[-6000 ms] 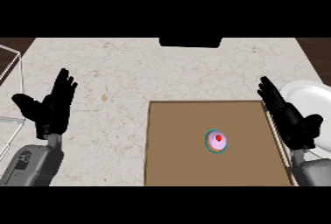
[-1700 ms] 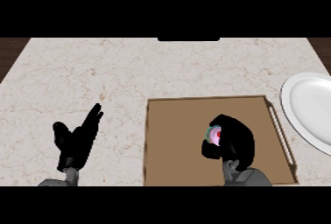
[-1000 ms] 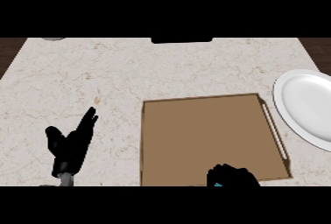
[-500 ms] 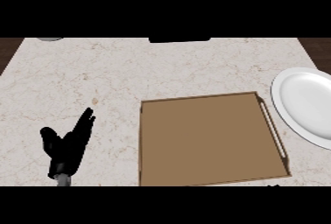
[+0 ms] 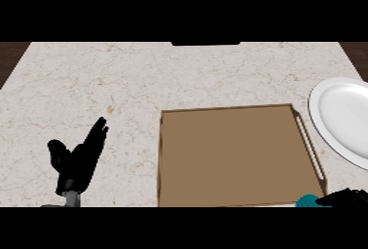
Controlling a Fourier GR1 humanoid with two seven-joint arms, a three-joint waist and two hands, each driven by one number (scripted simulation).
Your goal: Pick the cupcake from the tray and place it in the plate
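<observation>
From my right hand (image 5: 346,198), curled on the cupcake (image 5: 309,201) at the tray's (image 5: 230,155) near right corner, the way to the plate (image 5: 345,121) crosses the tray's raised right rim, then a narrow strip of counter (image 5: 334,169). My left hand (image 5: 75,159) stands open left of the tray, well apart from that path.

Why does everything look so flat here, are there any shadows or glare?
Head view: light is even, with no glare on the counter; the left robot hand casts no clear shadow; the plate, cut by the right edge, shows only soft grey shading.
</observation>
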